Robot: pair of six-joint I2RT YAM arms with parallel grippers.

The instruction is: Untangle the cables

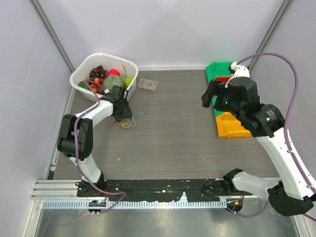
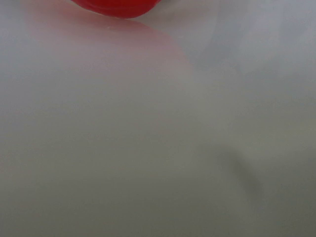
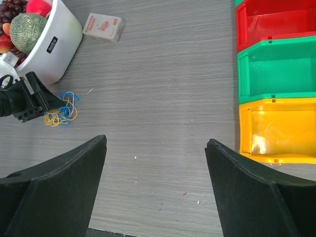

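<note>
Surface: grey wood-grain table (image 1: 173,148), enclosed by pale walls, with a metal rail (image 1: 148,187) along its near edge.

Far-left corner: white basket (image 1: 131,66) holding fruit. A small card box (image 1: 147,85) lay flat just right of it.

Right side: red bin (image 3: 276,22), green bin (image 3: 276,69) and yellow bin (image 3: 276,128), in a row and touching.

Left arm: bent sharply at the elbow, forearm reaching toward the basket. The left gripper (image 1: 122,111) was lowered to the table just in front of the basket wall, its tip at the cables. Its wrist view gave only a blurred pale surface with a red rounded shape at the top edge. The fingers were parted; whether they held anything could not be told.

Right arm: raised above the bins, wrist turned to look down across the table. The right gripper (image 3: 155,143) was spread wide with nothing between its fingers, well clear of the table.

The cables (image 3: 61,109): a small clump of yellow and blue loops on the table, beside the basket's near side and against the left gripper's tip. The clump was roughly round, with no clear long axis. The yellow loops lay nearer the camera side and the blue loops toward the basket.
</note>
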